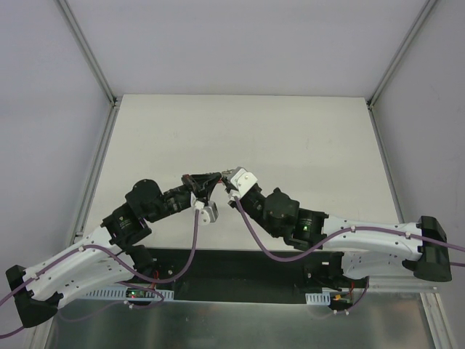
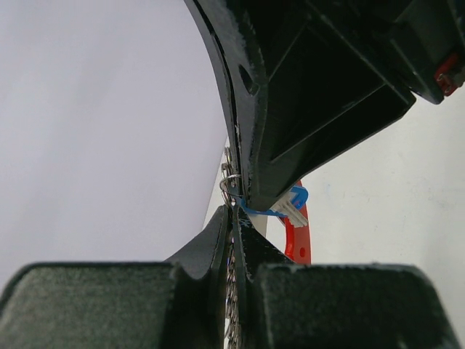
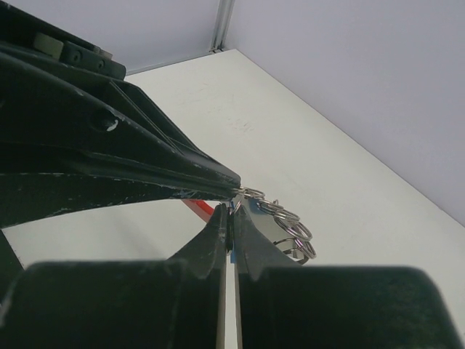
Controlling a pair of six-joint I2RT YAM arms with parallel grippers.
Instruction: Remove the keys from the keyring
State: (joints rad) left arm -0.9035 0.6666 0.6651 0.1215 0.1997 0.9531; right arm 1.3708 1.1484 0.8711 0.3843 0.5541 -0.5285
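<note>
Reaching inward, L gripper (image 2: 234,218) & R gripper (image 3: 231,211) are held tip-to-tip, both clamped shut on keyring (image 2: 298,243).

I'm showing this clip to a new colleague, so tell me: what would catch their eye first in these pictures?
The left gripper and right gripper meet tip to tip over the middle of the pale table, both shut, pinching the keyring between them. Silvery rings hang beside the pinch, and a bright red tag and a blue tie stick out close by.
</note>
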